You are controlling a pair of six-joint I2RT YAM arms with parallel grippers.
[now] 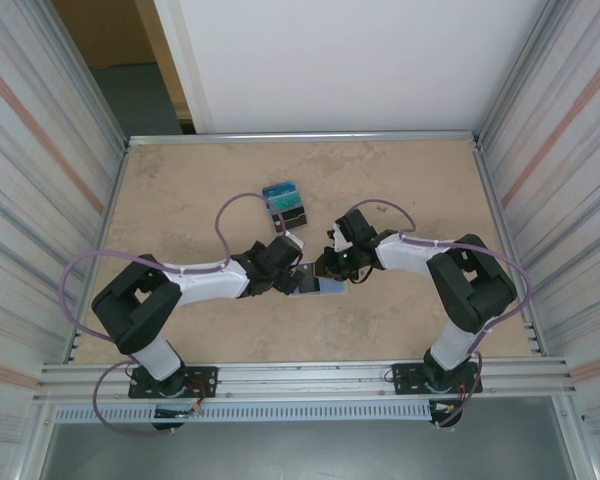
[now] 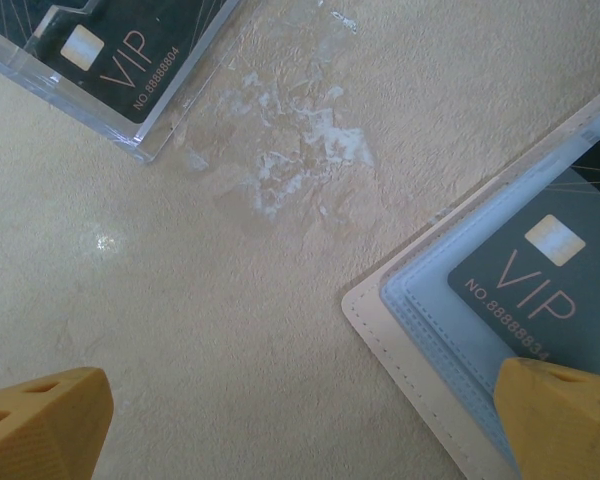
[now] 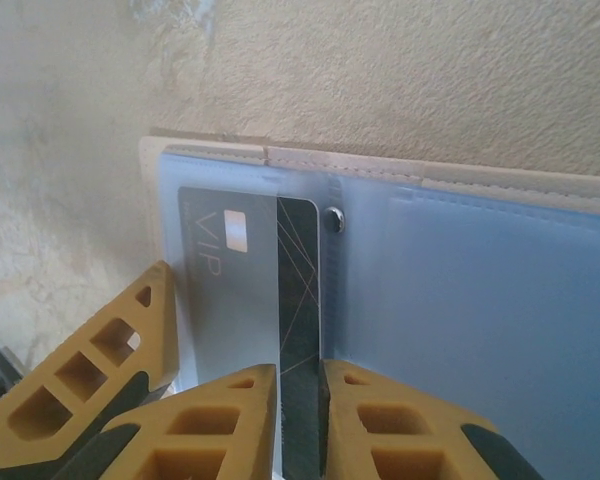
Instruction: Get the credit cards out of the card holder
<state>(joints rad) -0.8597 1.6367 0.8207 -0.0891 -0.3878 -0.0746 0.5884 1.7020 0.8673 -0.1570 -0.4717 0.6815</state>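
Rough beige tabletop [image 1: 400, 190], stitched tan card holder [image 3: 480, 300]; L gripper [image 2: 305, 420] open; R gripper [image 3: 300, 400] at card [image 3: 298, 280], hold unclear.

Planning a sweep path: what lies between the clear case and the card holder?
Bare table with a whitish scuff, seen in the left wrist view.

Beige stone-look tabletop [image 1: 400, 190]; striped side walls [image 1: 40, 150]; white back panel [image 1: 350, 60].

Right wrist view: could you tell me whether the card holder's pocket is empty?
No, a dark VIP card sits in the card holder.
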